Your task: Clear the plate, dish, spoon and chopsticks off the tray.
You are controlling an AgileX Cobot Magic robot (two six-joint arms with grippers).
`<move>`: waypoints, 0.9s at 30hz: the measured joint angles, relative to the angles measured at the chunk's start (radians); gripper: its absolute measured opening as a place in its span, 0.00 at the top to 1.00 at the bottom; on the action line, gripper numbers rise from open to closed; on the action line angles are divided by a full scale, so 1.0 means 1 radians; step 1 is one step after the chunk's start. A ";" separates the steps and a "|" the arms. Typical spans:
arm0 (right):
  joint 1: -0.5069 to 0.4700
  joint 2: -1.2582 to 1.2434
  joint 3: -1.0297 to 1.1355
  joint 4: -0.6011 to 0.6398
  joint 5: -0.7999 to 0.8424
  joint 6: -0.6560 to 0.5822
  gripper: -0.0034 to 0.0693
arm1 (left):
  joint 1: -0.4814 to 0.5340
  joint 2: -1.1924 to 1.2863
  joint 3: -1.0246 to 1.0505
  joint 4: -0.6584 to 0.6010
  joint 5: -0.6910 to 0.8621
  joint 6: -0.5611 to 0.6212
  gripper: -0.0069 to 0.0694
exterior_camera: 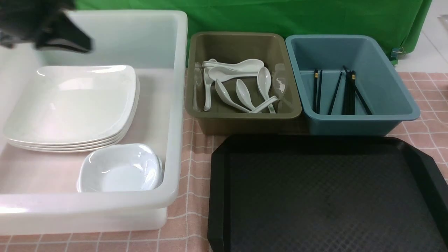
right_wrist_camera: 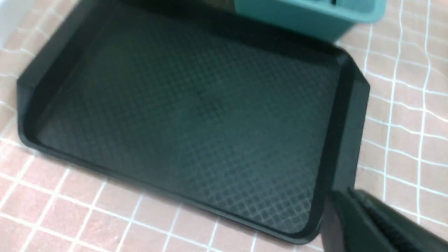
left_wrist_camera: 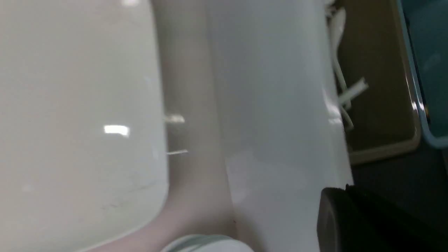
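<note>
The tray (exterior_camera: 325,196) is showing matt, diamond-textured black plastic; plates (exterior_camera: 70,105) are gleaming glossy white; cloth is covering the surface (exterior_camera: 189,227).

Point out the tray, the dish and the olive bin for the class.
tray (exterior_camera: 325,196): front view, its bare textured floor.
dish (exterior_camera: 119,171): front view, its inner hollow.
olive bin (exterior_camera: 245,122): front view, its near outer wall.

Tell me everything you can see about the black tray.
The tray is a large black rectangle that looks like plastic, with clipped corners, a raised rim and a fine diamond-textured floor. It lies flat on the pink checked tablecloth, at the near right of the front view, just in front of the olive bin and the blue bin; whether it touches them is unclear. Nothing lies on the part of it in view; its near edge is cut off there. No gripper touches it.
</note>
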 joint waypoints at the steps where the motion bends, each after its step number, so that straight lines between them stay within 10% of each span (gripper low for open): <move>1: 0.000 -0.036 0.027 0.010 -0.011 0.006 0.91 | -0.067 -0.008 0.000 0.038 0.007 -0.001 0.92; 14: 0.000 -0.249 0.527 0.031 -0.992 0.104 0.91 | -0.384 -0.022 0.000 0.211 -0.024 -0.094 0.91; 27: 0.000 -0.247 0.555 0.031 -1.078 0.106 0.90 | -0.384 -0.022 0.000 0.201 -0.045 -0.180 0.91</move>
